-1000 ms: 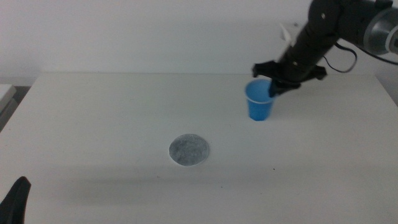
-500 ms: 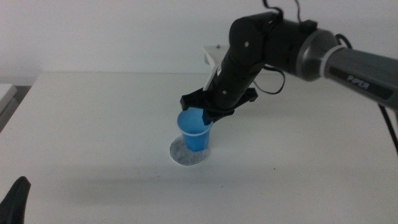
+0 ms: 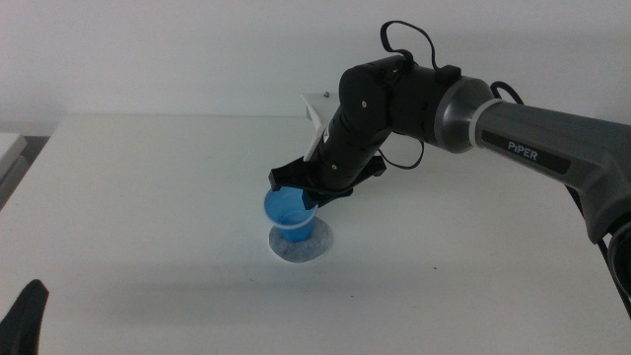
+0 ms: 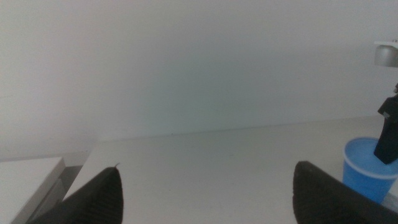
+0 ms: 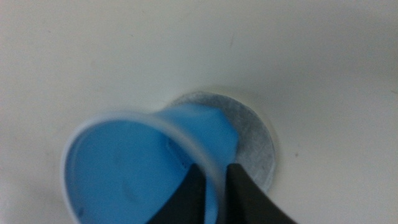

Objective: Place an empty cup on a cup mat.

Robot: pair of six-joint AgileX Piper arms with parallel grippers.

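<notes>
The blue cup (image 3: pixel 291 213) stands on or just above the speckled grey cup mat (image 3: pixel 314 248) in the middle of the table, tilted toward the left. My right gripper (image 3: pixel 314 193) is shut on the cup's rim, one jaw inside and one outside. In the right wrist view the cup (image 5: pixel 143 162) fills the lower left of the frame, with the mat (image 5: pixel 252 140) showing behind its base. My left gripper (image 3: pixel 25 314) waits open at the bottom left corner of the middle view. In its wrist view the cup (image 4: pixel 368 169) shows far off.
The right arm (image 3: pixel 493 113) reaches in from the right across the back half of the white table (image 3: pixel 148 197). A white plate is mounted on the arm's wrist.
The right gripper carried the cup from the back right of the table leftward and down onto the mat. The cup now leans more to the left.
</notes>
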